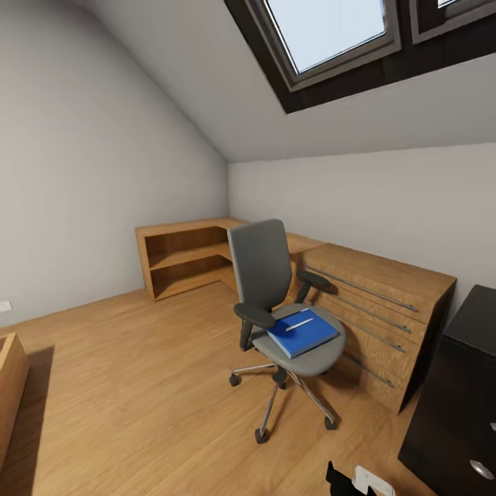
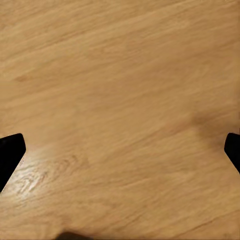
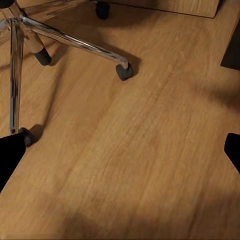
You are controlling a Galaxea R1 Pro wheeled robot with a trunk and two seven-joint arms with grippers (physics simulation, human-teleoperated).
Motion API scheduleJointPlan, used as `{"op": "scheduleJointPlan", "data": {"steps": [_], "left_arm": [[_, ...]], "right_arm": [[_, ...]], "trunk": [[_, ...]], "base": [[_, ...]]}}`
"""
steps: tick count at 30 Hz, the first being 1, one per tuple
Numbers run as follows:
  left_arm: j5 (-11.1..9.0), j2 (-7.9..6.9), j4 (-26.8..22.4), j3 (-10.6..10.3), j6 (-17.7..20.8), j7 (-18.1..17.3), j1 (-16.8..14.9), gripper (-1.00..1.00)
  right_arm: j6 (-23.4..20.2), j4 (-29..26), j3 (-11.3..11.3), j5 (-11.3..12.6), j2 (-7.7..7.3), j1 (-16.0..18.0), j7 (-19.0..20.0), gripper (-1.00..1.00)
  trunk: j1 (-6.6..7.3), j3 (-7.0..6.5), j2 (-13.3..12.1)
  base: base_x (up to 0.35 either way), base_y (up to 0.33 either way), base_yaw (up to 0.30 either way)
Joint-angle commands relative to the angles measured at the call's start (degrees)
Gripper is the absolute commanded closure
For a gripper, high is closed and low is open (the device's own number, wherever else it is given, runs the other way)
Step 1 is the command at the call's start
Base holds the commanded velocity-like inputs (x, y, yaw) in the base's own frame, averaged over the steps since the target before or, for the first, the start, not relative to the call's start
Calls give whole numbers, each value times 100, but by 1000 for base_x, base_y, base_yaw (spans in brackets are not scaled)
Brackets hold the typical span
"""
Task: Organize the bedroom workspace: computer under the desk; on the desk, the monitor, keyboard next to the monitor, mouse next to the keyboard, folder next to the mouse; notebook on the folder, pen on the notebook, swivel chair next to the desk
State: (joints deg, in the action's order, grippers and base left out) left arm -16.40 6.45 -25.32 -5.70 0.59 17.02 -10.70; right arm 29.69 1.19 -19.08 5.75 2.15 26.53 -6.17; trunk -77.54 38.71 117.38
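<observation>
Near the room's far corner, w/ the robot standing back on the wood floor (image 1: 124, 386), the swivel chair (image 1: 275, 303) sits just beside a low wooden drawer unit (image 1: 375, 303), its seat carrying the blue folder (image 1: 303, 333) w/ a pen (image 1: 299, 324) lying on top. Whether a notebook is stacked between folder and pen can't be told at this res. Progress, judged from this: early stage. Folder not yet moved off the chair, so folder/notebook/pen stack is still to do; chair not yet positioned by the desk. Monitor, keyboard, mouse and computer status can't be judged from these pics. Dark cabinet (image 1: 461, 399) stands at the right edge; an open corner shelf unit (image 1: 186, 258) sits vs. the back wall under the skylight (image 1: 331, 31). Counts: 1 chair, 1 folder, 1 pen, 1 drawer unit w/ several long handles, 1 shelf unit. Left gripper (image 2: 120, 150) is spread wide over bare floor, holding nothing; right gripper (image 3: 120, 152) is likewise spread wide and empty, hanging near the chair's chrome base (image 3: 65, 37) and casters.
</observation>
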Motion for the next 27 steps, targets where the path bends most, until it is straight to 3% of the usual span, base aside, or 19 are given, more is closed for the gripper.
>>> {"op": "scheduleJointPlan", "data": {"steps": [1,7,17,27], "left_arm": [[-20,2,92,-46,-115,44,-2,-100],[-3,-10,141,-36,-199,76,-2,-100],[-11,-12,154,-36,-176,44,-2,-100],[11,3,612,-54,-181,38,-2,-100]], "right_arm": [[35,13,27,51,66,3,2,-100],[46,13,27,40,171,-1,4,-100],[42,14,29,35,184,-7,25,-100],[38,13,28,31,256,-8,28,-100]], "trunk": [[24,-12,-39],[155,-122,-279],[375,-275,-680],[595,-392,-1081]], "base": [[0,0,0],[0,0,-29],[0,0,-226],[0,0,-185]]}}
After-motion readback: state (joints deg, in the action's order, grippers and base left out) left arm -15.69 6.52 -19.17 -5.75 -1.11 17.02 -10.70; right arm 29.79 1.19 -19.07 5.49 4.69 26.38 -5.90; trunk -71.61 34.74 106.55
